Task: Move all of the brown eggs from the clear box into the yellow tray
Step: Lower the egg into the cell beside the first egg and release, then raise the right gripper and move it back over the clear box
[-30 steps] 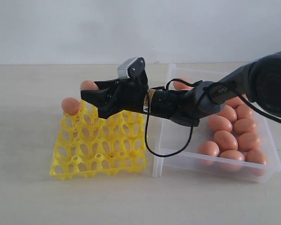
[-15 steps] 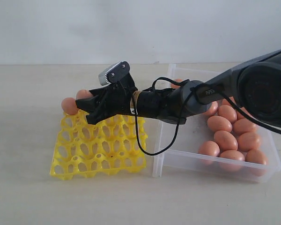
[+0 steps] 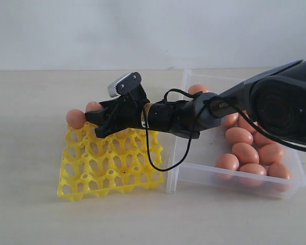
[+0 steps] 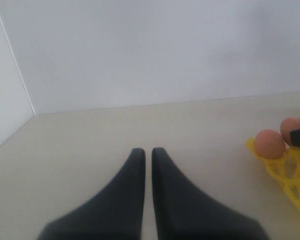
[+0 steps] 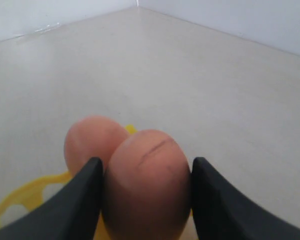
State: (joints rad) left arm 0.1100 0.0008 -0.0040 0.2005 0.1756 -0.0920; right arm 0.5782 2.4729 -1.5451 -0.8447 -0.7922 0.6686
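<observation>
My right gripper reaches across from the clear box to the far left corner of the yellow tray. It is shut on a brown egg, whose top shows as an orange hump above the fingers. A second brown egg sits in the tray's far left corner cup, just beside the held one. Several more brown eggs lie in the clear box on the right. My left gripper hangs over bare table, fingers nearly touching, holding nothing; the tray corner with both eggs lies off to one side.
A black cable loops down from the right arm over the tray's right side. A white wall stands behind the beige table. The tray sits just left of the clear box, with a narrow gap between them.
The right gripper has carried its egg leftward and lower, down to the tray's far left corner beside the seated egg. The tray has shifted slightly. The left gripper shows no earlier frame.
</observation>
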